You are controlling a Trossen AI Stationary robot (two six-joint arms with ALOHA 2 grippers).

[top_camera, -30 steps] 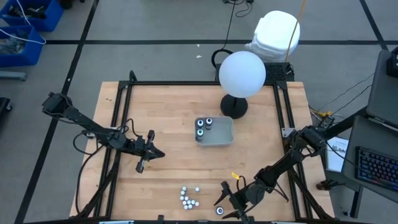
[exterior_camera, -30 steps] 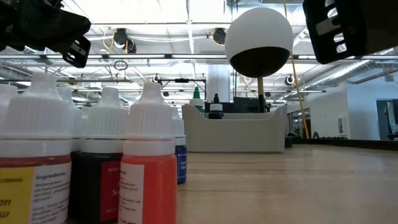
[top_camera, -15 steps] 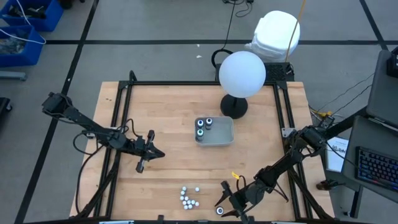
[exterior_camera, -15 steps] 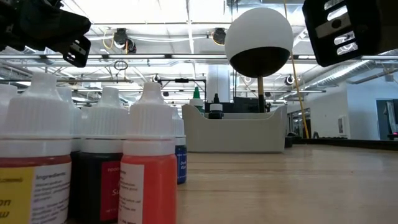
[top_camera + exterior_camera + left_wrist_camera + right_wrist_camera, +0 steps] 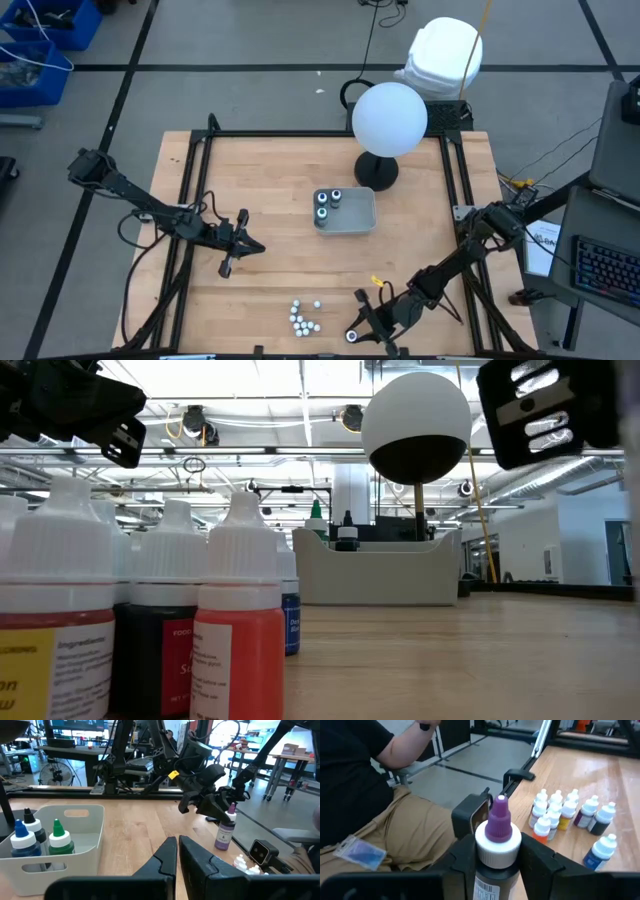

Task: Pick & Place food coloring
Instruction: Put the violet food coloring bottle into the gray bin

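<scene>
A purple-capped food coloring bottle stands near the table's near edge, between the fingers of my right gripper. The same bottle and gripper show in the left wrist and high views. A cluster of several small food coloring bottles stands on the wood to its left, close before the low camera. Three more bottles stand in the grey tray at mid table. My left gripper hovers shut over the table's left part. My right gripper pinches the purple-capped bottle between its two fingers, at the white collar and the body just below it. The fingers reach in nearly level, slanting from the table's far right. The bottle stays about upright with its base on the table.
A white globe lamp on a dark base stands behind the tray. Black frame rails edge the table. A small camera block sits at the near edge by the bottle, and a seated person is just beyond it.
My right gripper has shut in on the purple-capped bottle while staying in place. The bottle has stayed where it stood.
</scene>
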